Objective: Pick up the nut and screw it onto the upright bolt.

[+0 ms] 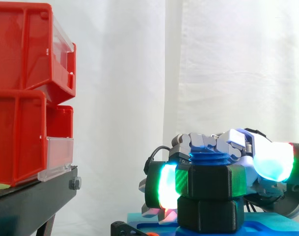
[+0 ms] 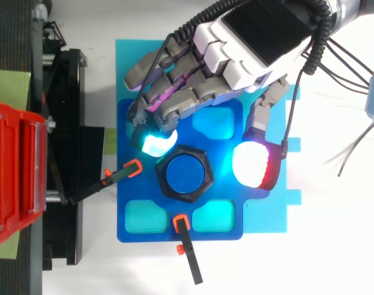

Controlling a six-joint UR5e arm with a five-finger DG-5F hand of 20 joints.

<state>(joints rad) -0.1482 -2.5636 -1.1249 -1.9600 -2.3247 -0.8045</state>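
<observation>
While the black hexagonal nut (image 1: 210,181) sits threaded on the upright blue bolt (image 1: 208,160), a few turns of thread stand proud above it. A second black hexagonal block (image 1: 208,215) lies directly under the nut, on the dark blue fixture plate (image 2: 126,123).

From above, the nut (image 2: 185,196) rings the bolt's round top (image 2: 185,173) at the plate's centre. The hand (image 2: 254,37) comes in from 1 o'clock and curls round the nut. A cyan-glowing fingertip (image 2: 155,145) touches the nut's 10 o'clock corner. The thumb's white and red pad (image 2: 253,165) sits at 3 o'clock, just beside the nut with a strip of plate showing between.

In the side view a green-lit pad (image 1: 166,187) lies against the nut at 9 o'clock.

Two black clamps with orange tips (image 2: 122,174) (image 2: 188,252) point at the nut from 9 and 6 o'clock. Red plastic bins (image 1: 21,98) sit stacked on a black stand (image 1: 31,196) at the 9 o'clock edge, before the white curtain (image 1: 213,64)
</observation>
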